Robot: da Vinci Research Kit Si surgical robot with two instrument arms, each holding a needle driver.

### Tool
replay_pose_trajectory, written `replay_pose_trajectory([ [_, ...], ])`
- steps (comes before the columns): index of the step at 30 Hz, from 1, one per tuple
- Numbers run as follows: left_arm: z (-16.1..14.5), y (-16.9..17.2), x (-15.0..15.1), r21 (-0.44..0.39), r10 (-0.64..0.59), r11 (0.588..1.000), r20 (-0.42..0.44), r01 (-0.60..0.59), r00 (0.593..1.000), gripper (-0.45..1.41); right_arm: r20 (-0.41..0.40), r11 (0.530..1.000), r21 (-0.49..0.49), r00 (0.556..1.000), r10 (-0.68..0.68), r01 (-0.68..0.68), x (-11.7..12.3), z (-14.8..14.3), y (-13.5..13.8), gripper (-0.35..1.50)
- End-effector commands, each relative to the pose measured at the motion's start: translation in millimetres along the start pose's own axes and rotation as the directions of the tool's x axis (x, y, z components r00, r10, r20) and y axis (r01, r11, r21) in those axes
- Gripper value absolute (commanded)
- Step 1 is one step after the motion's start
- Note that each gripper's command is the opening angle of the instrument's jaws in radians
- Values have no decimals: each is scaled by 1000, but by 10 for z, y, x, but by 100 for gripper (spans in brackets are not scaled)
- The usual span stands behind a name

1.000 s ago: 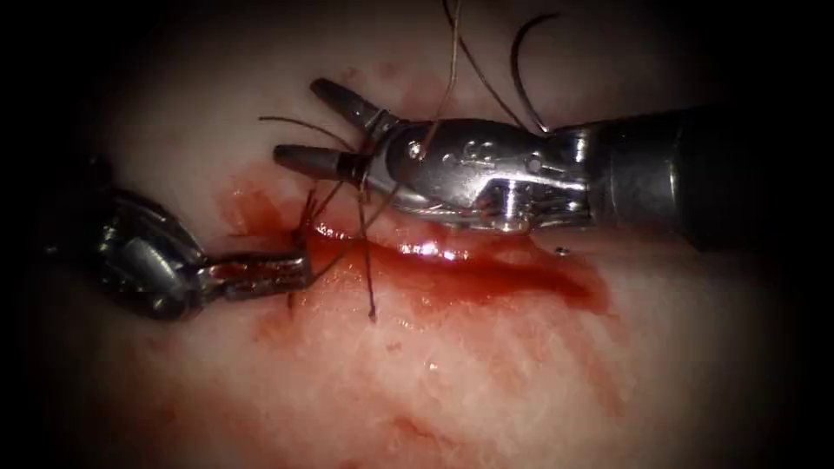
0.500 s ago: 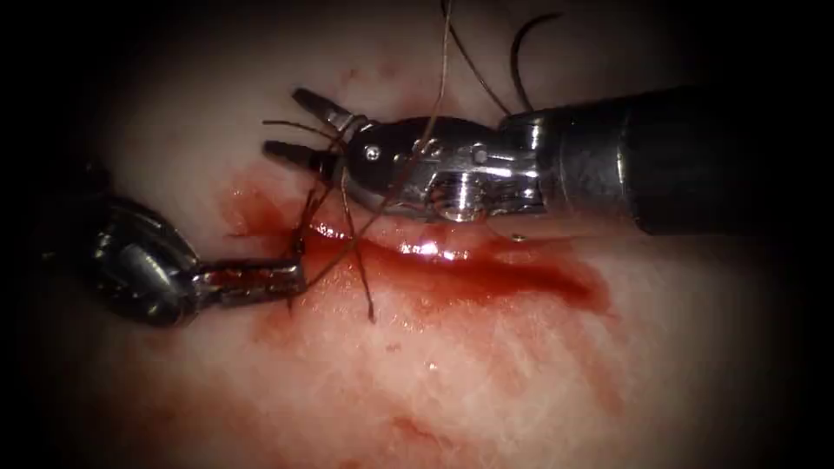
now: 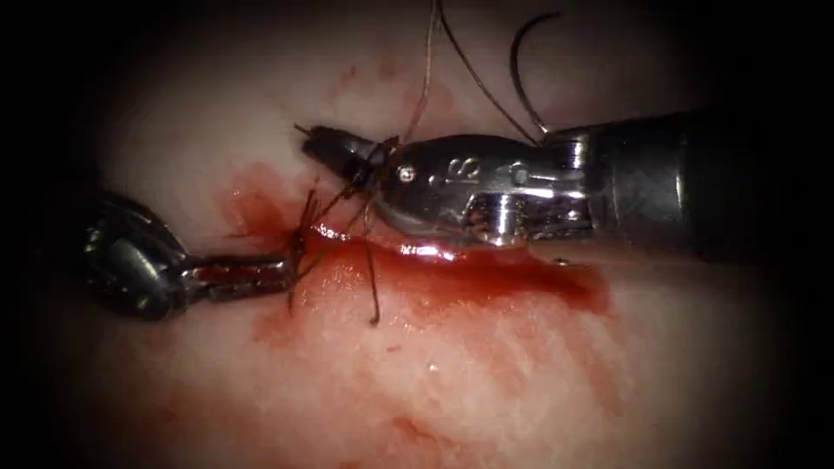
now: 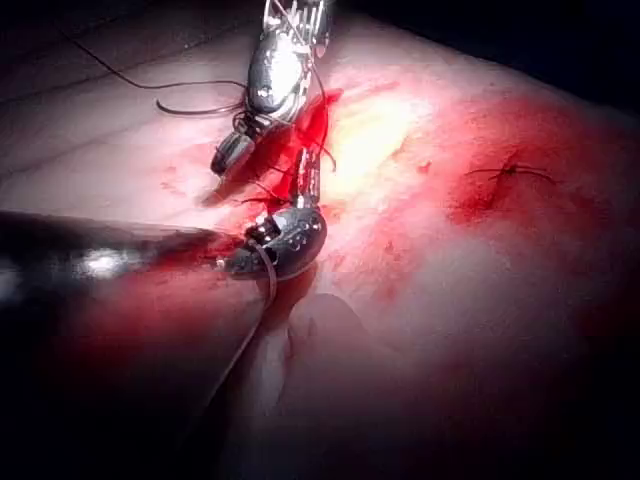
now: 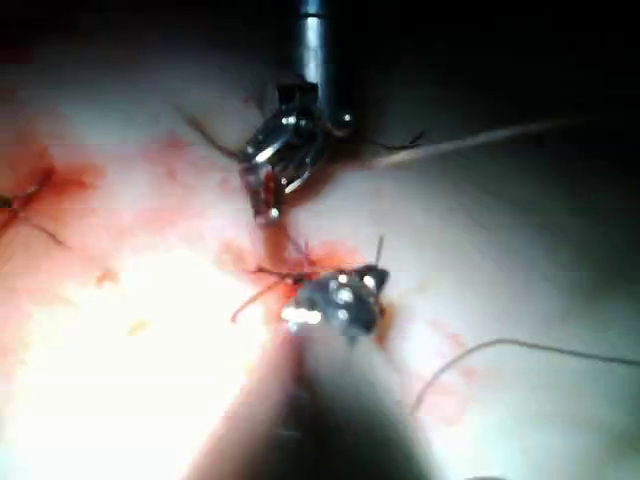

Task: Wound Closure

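Endoscope view: left tool (image 3: 291, 265), jaws shut on thread (image 3: 334, 204) at the cut's (image 3: 452, 260) left end. Right tool (image 3: 334, 148), just above the cut, jaws closed on a thread strand. Needle (image 3: 521, 65) lies free on tissue (image 3: 486, 373) above the cut, nearer the right tool.

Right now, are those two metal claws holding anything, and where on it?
The left tool grips the thread at the cut's left end. The right tool pinches a thread end near the knot. The needle lies free on the tissue.
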Motion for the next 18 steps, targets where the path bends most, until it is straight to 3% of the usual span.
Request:
replay_pose_trajectory([
  [1, 4, -2, -7, -9, -15, 1000, 12, 16, 1000, -45, -9, 1000, 3, 1000, 1, -1, 3, -3, -11, -35],
  [13, 25, -122, -84, 54, -64, 997, 120, 58, 991, -45, -4, 999, -40, 1000, 1, -1, -4, -36, -40, -35],
  [18, 37, -146, -116, 67, -61, 996, 136, 53, 989, -45, 10, 999, -42, 1000, -8, 9, -11, -41, -50, -35],
])
